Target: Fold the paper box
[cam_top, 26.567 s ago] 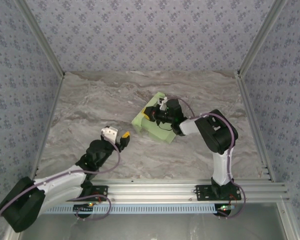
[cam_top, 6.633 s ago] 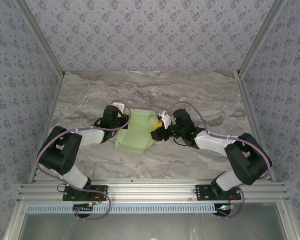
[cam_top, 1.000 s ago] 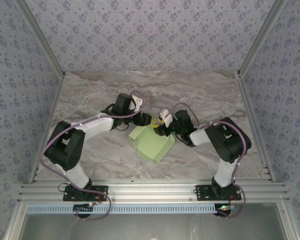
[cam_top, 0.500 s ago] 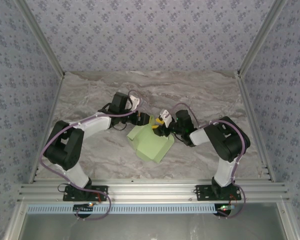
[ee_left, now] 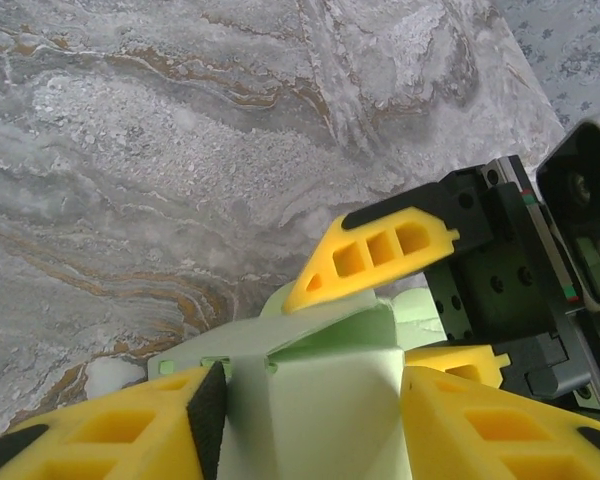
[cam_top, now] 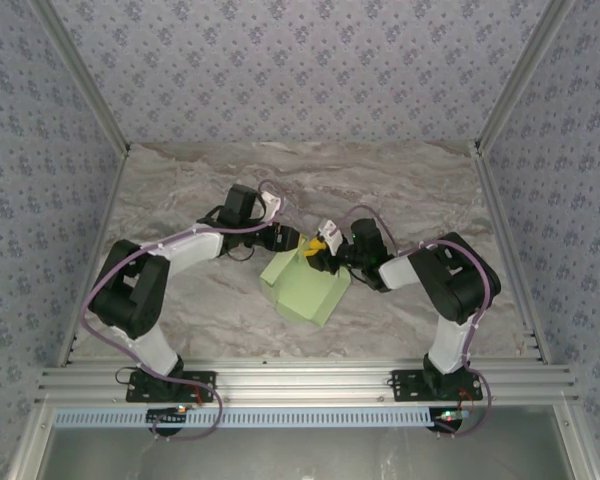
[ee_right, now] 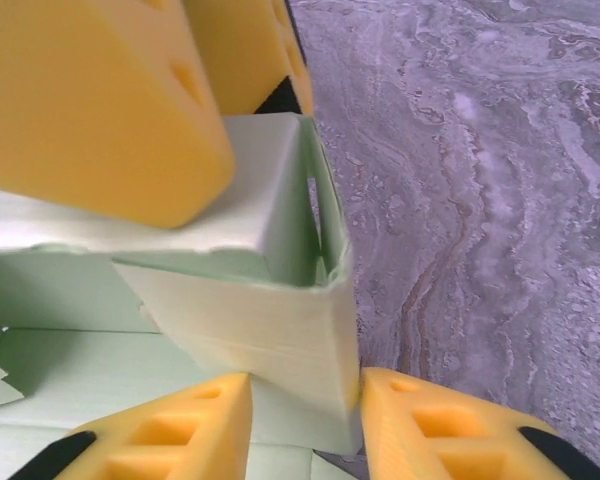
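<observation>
Left gripper [cam_top: 296, 240] and right gripper [cam_top: 317, 250] meet tip to tip in the top view, at the 12 o'clock edge of the paper box [cam_top: 306, 291]. The box lies just toward 6 o'clock from the middle of the marble table [cam_top: 180, 195]. The left arm reaches in from 9 o'clock and the right from 3 o'clock.

From the left wrist, the left gripper [ee_left: 305, 425] has its yellow fingers [ee_left: 110, 435] straddling a raised, folded corner of the paper box [ee_left: 320, 385]. Pale card fills the whole gap between them, but I cannot tell whether they truly pinch it. At 1 o'clock, the right gripper's fingers [ee_left: 370, 255] sit above and beside the same flap.

From the right wrist, the right gripper [ee_right: 305, 430] pinches an upright corner of the paper box [ee_right: 270, 330], with card touching both fingers. At 11 o'clock, one of the left gripper's fingers [ee_right: 100, 100] rests over a flap, and the other stands behind the wall.
</observation>
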Tool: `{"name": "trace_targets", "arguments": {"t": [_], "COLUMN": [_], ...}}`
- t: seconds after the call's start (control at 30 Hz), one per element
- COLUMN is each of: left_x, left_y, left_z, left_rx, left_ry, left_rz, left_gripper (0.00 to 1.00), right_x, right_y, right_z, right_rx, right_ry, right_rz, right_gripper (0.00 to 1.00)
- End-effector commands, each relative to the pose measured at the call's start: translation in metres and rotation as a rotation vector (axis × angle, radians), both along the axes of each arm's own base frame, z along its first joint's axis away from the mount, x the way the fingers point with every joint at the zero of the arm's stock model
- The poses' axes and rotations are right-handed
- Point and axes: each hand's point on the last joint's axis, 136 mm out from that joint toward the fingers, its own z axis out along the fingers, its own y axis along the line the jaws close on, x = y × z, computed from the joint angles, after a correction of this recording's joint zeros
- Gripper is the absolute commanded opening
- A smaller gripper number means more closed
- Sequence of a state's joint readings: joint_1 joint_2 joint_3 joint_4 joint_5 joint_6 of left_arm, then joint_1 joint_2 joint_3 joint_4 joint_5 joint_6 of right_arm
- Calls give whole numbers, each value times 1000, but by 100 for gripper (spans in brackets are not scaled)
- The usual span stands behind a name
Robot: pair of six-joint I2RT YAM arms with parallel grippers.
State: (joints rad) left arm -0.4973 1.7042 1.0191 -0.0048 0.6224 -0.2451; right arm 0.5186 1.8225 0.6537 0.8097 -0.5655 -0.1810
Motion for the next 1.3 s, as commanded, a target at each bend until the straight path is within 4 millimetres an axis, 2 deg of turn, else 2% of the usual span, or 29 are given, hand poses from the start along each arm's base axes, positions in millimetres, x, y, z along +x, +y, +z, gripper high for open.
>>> {"name": "trace_targets", "arguments": {"t": [0.0, 0.2, 0.33, 0.43, 0.63, 0.83, 1.03, 1.17, 1.27], "left_x": [3, -1, -4, -5, -11, -14, -15, -15, -14], "left_y": [-6, -9, -12, -13, -16, -18, -19, -18, -19], "left_z": [8, 4, 2, -1, -8, -7, -3, -6, -4], "left_rx": [-12, -21, -45, -49, -60, -89, -120, -119, -151], "left_ry": [-18, -7, 7, 25, 49, 64, 84, 98, 98], "left_rz": [-48, -73, -90, -94, -110, -109, -89, -75, -62], "left_gripper": [47, 42, 39, 35, 33, 35, 38, 38, 38], "right_x": [-2, 6, 9, 10, 10, 13, 22, 27, 30], "right_y": [9, 10, 16, 19, 22, 21, 15, 6, -2], "right_z": [8, 5, 4, 6, 11, 10, 0, -6, -10], "right_rx": [-1, -30, -48, -44, -36, -58, -127, -148, -168], "right_ry": [-21, -35, -74, -111, -154, -198, -296, -332, -343], "right_rz": [41, -19, -76, -117, -168, -235, -405, -508, -565], "right_gripper": [32, 26, 32, 32, 32, 21, 18, 10, 14]}}
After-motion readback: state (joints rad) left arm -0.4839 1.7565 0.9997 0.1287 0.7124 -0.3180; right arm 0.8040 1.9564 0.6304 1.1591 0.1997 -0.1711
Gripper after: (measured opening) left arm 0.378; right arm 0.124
